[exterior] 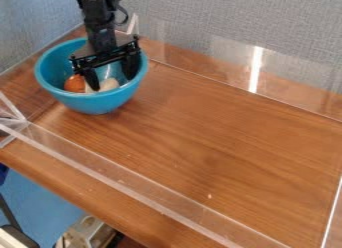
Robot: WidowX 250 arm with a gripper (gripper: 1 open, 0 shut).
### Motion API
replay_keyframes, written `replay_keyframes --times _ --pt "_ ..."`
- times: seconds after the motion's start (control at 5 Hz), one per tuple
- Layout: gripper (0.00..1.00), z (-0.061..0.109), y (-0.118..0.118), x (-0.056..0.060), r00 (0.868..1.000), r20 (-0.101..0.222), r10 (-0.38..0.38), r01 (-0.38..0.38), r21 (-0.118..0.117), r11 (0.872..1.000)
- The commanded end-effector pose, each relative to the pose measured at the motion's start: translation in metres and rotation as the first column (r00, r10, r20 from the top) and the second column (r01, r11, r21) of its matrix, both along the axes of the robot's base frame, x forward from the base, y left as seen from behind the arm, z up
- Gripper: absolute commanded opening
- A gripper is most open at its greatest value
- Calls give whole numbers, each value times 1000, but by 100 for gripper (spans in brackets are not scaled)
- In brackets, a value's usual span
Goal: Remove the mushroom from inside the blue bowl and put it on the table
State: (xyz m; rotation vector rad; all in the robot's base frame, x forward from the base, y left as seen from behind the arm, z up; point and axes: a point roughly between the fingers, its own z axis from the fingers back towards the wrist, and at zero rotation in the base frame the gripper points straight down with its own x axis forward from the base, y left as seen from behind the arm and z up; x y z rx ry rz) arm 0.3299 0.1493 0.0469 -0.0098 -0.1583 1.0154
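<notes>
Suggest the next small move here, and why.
Probably lower the pincer slightly, staying open, then close: its fingers straddle the space inside the blue bowl, and the mushroom sits low in there, apparently not yet gripped.

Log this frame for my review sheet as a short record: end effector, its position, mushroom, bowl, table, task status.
End effector: open
Position: lowered into the bowl, over its contents
Mushroom: inside the bowl, orange-brown cap toward the left side, partly hidden by the end effector
Bowl: blue, upright, at the far left of the table
Table: brown wood grain, low clear walls along its edges
Task status: mushroom not yet out on the table
</notes>
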Motion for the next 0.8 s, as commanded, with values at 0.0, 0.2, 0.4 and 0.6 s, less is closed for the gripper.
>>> replay_keyframes --times 0.0,0.2,0.4,0.6 --pt "0 20 -11 3 998 45 -45 44 28 999" --pt "0 23 -18 1 996 46 -73 71 30 997" --pt "0 28 -18 -1 998 51 -38 36 32 999" --pt "0 33 -19 -4 998 58 -2 0 34 999"
